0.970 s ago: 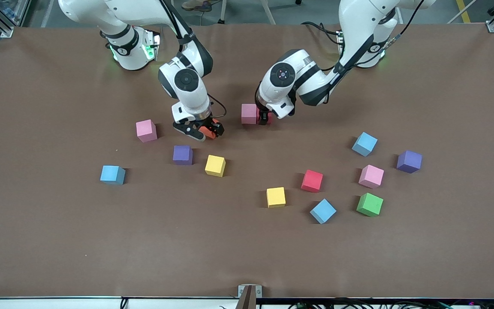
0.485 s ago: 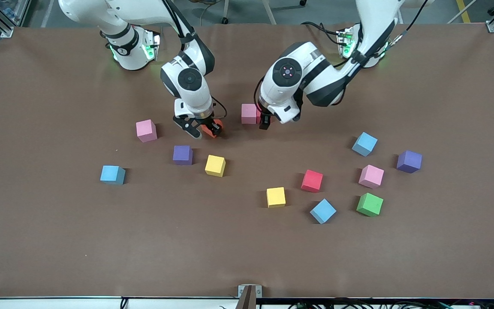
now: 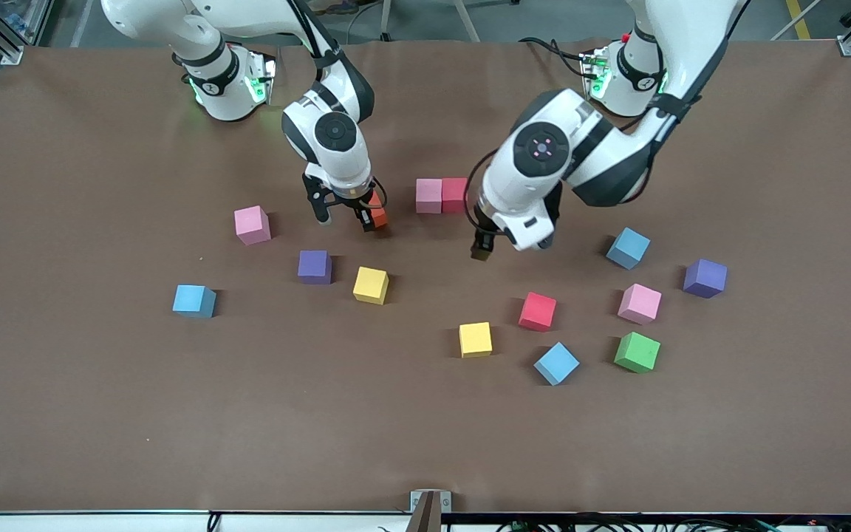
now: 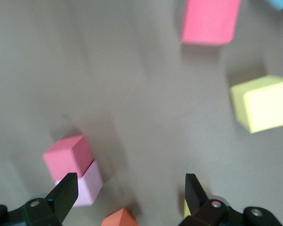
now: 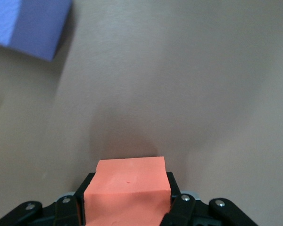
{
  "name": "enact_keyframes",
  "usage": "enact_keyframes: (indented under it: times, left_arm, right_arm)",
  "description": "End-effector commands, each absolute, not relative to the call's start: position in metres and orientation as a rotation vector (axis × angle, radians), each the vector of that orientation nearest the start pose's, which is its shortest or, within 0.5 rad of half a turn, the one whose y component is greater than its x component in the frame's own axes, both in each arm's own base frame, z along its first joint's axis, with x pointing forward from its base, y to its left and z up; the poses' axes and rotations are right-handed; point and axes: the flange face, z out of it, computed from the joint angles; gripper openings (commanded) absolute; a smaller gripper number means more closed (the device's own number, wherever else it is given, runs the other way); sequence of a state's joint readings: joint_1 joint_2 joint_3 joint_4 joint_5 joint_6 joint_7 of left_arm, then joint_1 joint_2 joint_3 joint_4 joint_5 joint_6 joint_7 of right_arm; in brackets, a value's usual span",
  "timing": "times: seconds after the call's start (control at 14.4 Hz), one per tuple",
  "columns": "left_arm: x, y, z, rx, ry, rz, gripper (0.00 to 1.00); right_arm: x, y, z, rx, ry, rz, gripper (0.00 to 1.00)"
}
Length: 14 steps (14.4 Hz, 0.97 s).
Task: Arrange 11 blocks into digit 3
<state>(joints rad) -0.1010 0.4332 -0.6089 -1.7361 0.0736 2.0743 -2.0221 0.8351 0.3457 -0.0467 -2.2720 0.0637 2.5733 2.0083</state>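
1. My right tool [image 3: 346,214] is pinching the orange block [image 3: 377,215] between its fingers; in the right wrist view the block [image 5: 128,192] sits squarely in the jaws, low over the brown desk [image 3: 100,384].
2. My left tool [image 3: 482,247] hangs with its fingers spread wide and nothing between them, over bare desk near the placed pair and the loose red block [image 3: 538,311].
3. A pink block [image 3: 429,195] and a red block [image 3: 455,194] sit touching side by side, farther from the front camera than most of the others; the left wrist view shows the same pair, red [image 4: 67,157] against pink [image 4: 87,185].
4. Toward the right arm's end lie another pink block [image 3: 252,224], a purple block [image 3: 315,267], a yellow block [image 3: 371,285] and a light blue block [image 3: 193,301], all apart from one another.
5. Nearer the front camera, around the middle, sit a second yellow block [image 3: 475,339] and a light blue block [image 3: 556,363].
6. Toward the left arm's end I see a light blue block [image 3: 628,247], a pink block [image 3: 640,304], a second purple block [image 3: 705,278] and the green cube [image 3: 637,352], which lies just beside the pink one, nearer the camera.
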Motion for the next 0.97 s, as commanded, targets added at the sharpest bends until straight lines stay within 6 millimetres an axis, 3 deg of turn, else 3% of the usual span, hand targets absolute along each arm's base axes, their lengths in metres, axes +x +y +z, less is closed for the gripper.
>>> enact_keyframes:
  times: [0.0, 0.28, 0.49, 0.62, 0.9]
  left_arm:
    - [0.553, -0.365, 0.361, -2.559, -1.849, 0.245, 1.00]
    - [0.587, -0.322, 0.363, -2.664, -1.695, 0.103, 1.00]
    - [0.600, -0.313, 0.364, -2.779, -1.522, 0.087, 1.00]
    - [0.615, -0.297, 0.376, -2.776, -1.535, 0.055, 1.00]
    - [0.630, -0.276, 0.390, -2.878, -1.337, 0.008, 1.00]
  right_arm:
    - [0.370, 0.376, 0.211, -2.420, 2.051, 0.040, 0.00]
    - [0.360, 0.384, 0.209, -2.368, 2.119, 0.041, 0.00]
    - [0.349, 0.396, 0.209, -2.351, 2.131, 0.061, 0.00]
    - [0.347, 0.400, 0.209, -2.340, 2.122, 0.069, 0.00]
    - [0.336, 0.413, 0.210, -2.332, 2.101, 0.086, 0.00]
